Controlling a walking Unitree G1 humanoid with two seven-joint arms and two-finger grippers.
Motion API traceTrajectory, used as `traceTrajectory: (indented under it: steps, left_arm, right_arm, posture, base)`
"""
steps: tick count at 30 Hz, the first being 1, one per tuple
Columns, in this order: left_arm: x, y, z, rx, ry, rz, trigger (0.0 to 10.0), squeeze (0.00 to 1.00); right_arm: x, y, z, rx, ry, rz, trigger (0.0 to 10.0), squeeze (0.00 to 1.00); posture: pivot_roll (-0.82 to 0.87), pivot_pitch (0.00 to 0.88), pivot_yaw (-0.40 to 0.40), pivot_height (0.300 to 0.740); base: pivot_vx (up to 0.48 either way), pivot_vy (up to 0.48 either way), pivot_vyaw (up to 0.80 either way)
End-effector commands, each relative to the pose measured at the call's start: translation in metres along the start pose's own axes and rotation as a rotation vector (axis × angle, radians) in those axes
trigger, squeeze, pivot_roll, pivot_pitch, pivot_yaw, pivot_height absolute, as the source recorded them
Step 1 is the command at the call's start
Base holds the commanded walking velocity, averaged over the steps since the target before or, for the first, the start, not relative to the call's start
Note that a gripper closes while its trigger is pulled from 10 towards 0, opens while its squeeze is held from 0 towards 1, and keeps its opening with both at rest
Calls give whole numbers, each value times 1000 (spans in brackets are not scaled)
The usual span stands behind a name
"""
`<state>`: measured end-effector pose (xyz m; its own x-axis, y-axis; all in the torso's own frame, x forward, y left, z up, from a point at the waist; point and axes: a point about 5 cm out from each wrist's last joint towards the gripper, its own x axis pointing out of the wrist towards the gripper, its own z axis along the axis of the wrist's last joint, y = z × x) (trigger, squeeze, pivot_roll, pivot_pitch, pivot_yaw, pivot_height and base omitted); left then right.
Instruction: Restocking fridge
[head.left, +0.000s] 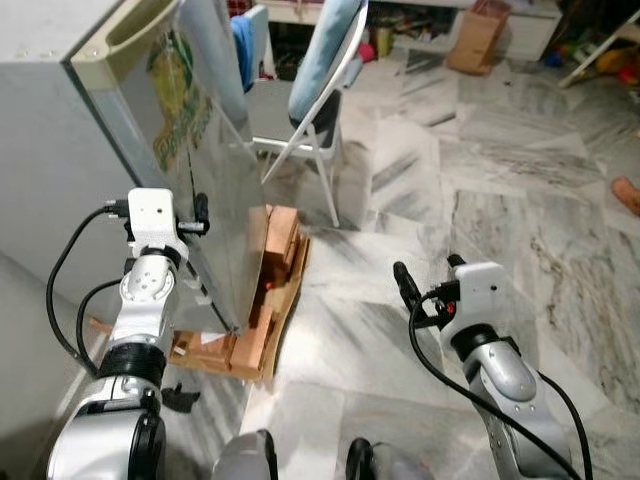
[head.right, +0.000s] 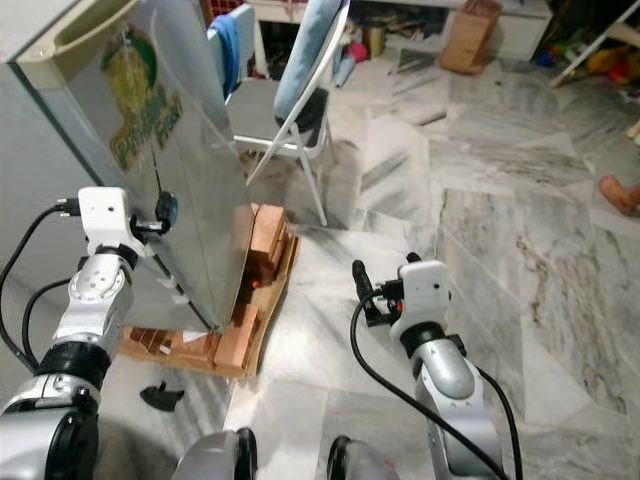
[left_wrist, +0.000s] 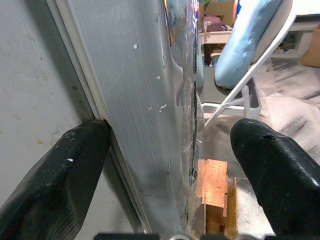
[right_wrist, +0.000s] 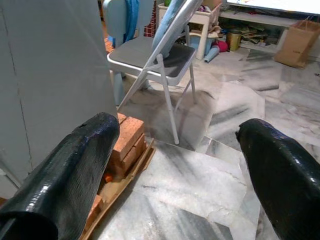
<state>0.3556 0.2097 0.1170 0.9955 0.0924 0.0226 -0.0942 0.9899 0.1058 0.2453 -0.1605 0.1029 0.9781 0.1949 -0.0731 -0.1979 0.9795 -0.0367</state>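
While the fridge door (head.left: 190, 150) looks barely ajar, the left gripper (left_wrist: 170, 150) straddles its edge, fingers wide, right gripper (right_wrist: 180, 165) wide and empty, so restocking seems unstarted.

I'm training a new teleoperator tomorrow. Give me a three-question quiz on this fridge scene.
1. True or false: the left gripper straddles the edge of the silver fridge door.
2. What props up the fridge? A) red bricks B) books C) wheels
3. Fill in: the white folding chair carries a light ____ cushion.

Key: 1 true; 2 A; 3 blue. The right gripper hangs open over the grey marble floor.
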Motion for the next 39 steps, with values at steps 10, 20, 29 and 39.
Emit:
traceTrajectory:
  steps: [10, 20, 29, 39]
  left_arm:
    - [-2, -152, 78, -28, -226, -558, 10000, 0]
    - [-79, -280, 102, -112, -292, -988, 10000, 0]
    - [-23, -196, 79, -30, -220, -715, 10000, 0]
    - [-38, -126, 17, -16, -88, -518, 10000, 0]
  right_arm:
    - [-26, 12, -23, 99, 148, 98, 10000, 0]
    - [-26, 8, -27, 87, 156, 53, 10000, 0]
    - [-27, 8, -28, 94, 138, 42, 10000, 0]
    - [-14, 8, -23, 126, 94, 21, 10000, 0]
  posture:
    - [14, 81, 0, 740]
    - [-24, 73, 19, 740]
    - [-5, 71, 29, 740]
    - [-22, 69, 31, 740]
  base:
    - [0, 0, 0]
    - [0, 0, 0]
    - [0, -201, 0]
    - [0, -454, 0]
